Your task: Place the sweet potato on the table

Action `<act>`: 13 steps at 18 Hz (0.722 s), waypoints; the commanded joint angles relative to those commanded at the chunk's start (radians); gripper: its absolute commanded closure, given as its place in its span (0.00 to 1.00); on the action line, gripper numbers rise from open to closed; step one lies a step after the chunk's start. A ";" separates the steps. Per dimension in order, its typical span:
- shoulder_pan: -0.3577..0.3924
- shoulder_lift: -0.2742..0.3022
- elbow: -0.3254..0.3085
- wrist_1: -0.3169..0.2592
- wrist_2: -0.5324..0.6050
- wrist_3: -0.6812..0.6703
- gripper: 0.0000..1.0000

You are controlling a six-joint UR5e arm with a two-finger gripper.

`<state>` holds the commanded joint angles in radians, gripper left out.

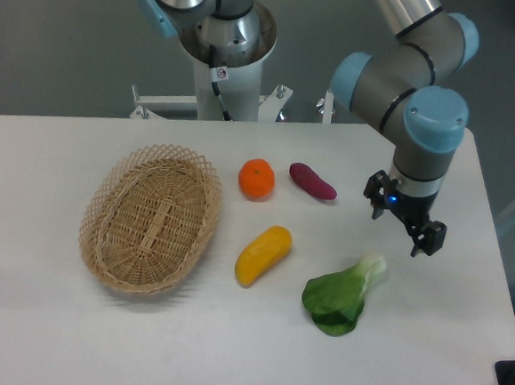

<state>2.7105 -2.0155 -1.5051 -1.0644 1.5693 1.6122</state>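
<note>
A sweet potato (313,182) lies on the white table (41,336) beside an orange (257,178); the gripper (403,225) hangs nearby, spread wide and empty, over the tabletop.

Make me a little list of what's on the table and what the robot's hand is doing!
sweet potato: lying on the table, right of the orange, not held
orange: between the basket and the sweet potato
basket: wicker, left side, nothing in it
yellow fruit: in front of the orange
leafy green: front right, below the end effector
end effector: open, holding nothing, to the right of the sweet potato
</note>
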 joint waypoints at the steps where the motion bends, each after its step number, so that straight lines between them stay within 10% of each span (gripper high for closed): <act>1: 0.000 -0.014 0.029 -0.017 0.000 -0.002 0.00; 6: 0.000 -0.083 0.190 -0.127 0.000 -0.028 0.00; 13: -0.002 -0.112 0.227 -0.129 0.003 -0.029 0.00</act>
<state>2.7090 -2.1276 -1.2778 -1.1934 1.5723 1.5831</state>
